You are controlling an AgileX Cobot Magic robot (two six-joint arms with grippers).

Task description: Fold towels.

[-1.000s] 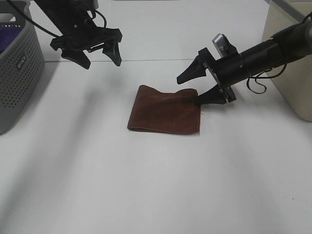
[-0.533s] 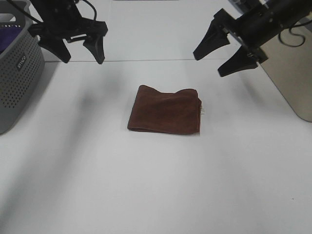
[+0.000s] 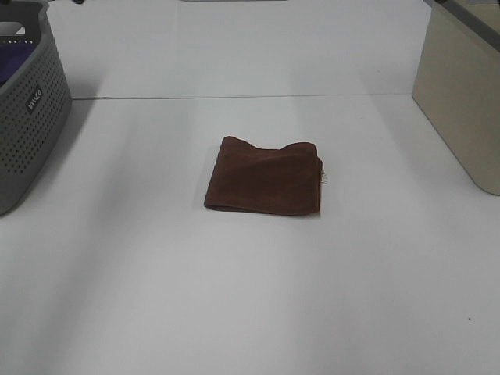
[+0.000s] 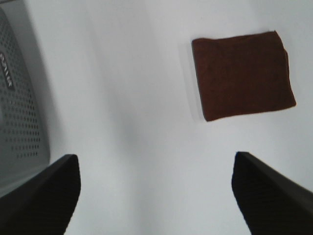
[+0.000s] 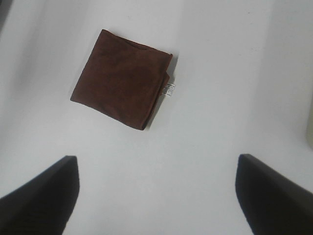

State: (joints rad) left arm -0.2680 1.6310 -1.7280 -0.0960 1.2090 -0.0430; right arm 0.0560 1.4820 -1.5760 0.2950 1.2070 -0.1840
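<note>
The dark reddish-brown towel (image 3: 266, 176) lies folded into a small, roughly square pad in the middle of the white table (image 3: 234, 297). A small white tag (image 3: 325, 180) sticks out at its right edge. Both arms are out of the exterior high view. In the left wrist view my left gripper (image 4: 156, 196) is open and empty, high above the table, with the towel (image 4: 243, 74) well clear of its fingers (image 4: 44, 196). In the right wrist view my right gripper (image 5: 156, 200) is open and empty, high above the towel (image 5: 120, 78) and its tag (image 5: 169, 89).
A grey perforated basket (image 3: 27, 117) stands at the left edge with a purple cloth (image 3: 12, 58) inside; it also shows in the left wrist view (image 4: 19, 122). A beige bin (image 3: 461, 86) stands at the right edge.
My right gripper let go of the towel's right edge and both arms lifted up and back out of the exterior high view. The towel has stayed put.
</note>
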